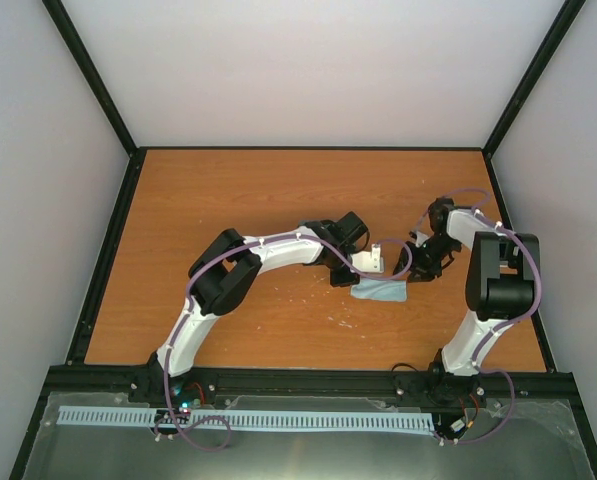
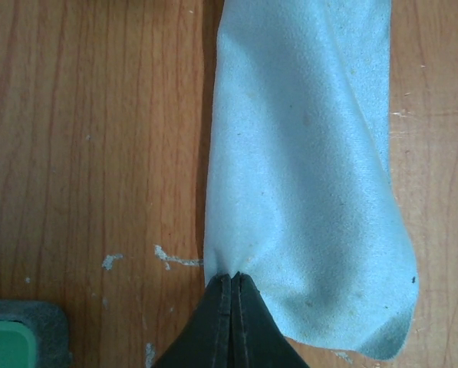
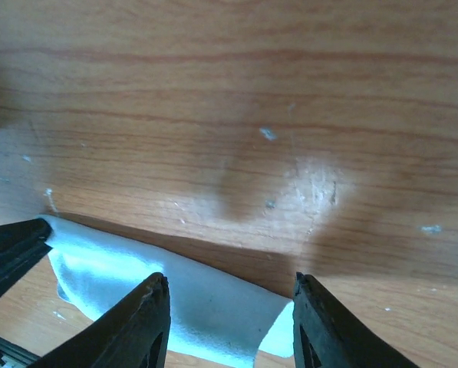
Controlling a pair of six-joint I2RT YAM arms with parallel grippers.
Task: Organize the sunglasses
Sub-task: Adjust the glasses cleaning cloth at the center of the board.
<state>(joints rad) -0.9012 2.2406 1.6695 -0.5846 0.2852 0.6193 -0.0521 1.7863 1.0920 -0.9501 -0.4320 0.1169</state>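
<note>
The pale blue cloth (image 1: pixel 381 291) lies folded on the wooden table (image 1: pixel 278 190) between the two arms. My left gripper (image 1: pixel 363 282) is shut on one edge of it; in the left wrist view the closed tips (image 2: pixel 232 276) pinch the cloth (image 2: pixel 305 169), which stretches away from them. My right gripper (image 1: pixel 415 268) is open, its fingers spread just above the cloth's other end (image 3: pixel 205 310), holding nothing (image 3: pixel 230 280). The left gripper's dark fingers (image 3: pixel 6 249) show at the left of the right wrist view. The sunglasses are not in view.
A grey object with a green inside (image 2: pixel 14 337) sits at the bottom left corner of the left wrist view, close to my left gripper. Black frame rails (image 1: pixel 108 260) border the table. The wood has small white scuffs (image 2: pixel 167 257).
</note>
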